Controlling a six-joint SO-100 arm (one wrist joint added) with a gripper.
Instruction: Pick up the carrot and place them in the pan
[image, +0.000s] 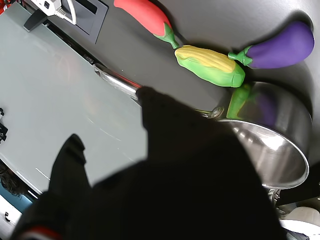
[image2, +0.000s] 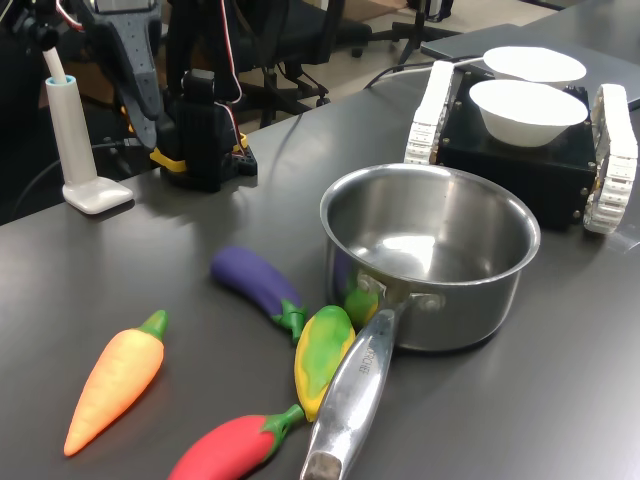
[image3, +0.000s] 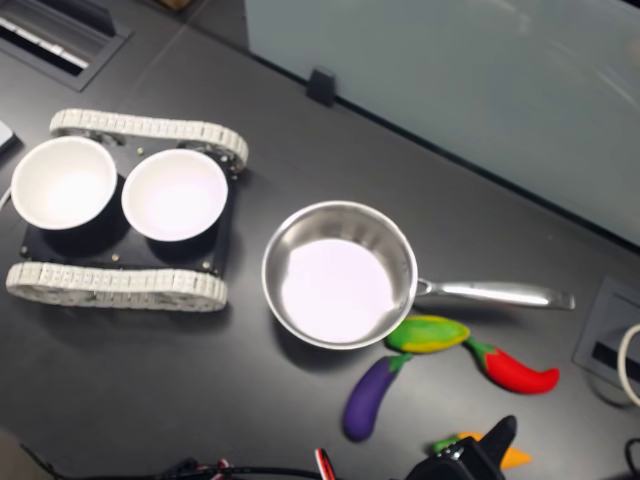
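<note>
So the worktop is sitting there dark grey and matte, with office chairs lurking behind it in the first exterior view and a pale frosted panel running along its edge in the second exterior view. A small tracked robot base is carrying two white bowls off to one side, well apart from the end effector. The arm is hanging well above the worktop at the near edge of the second exterior view, its black end effector poking up into frame; in the wrist view it's filling most of the picture as a dark blur, and its two black prongs are standing apart with nothing between them. The carrot is lying flat on the worktop, and in the second exterior view it's peeking out right by the end effector, mostly hidden behind it. The pan is sitting upright and empty further out from the end effector, handle pointing toward the chilli, corn and eggplant clustered between.
</note>
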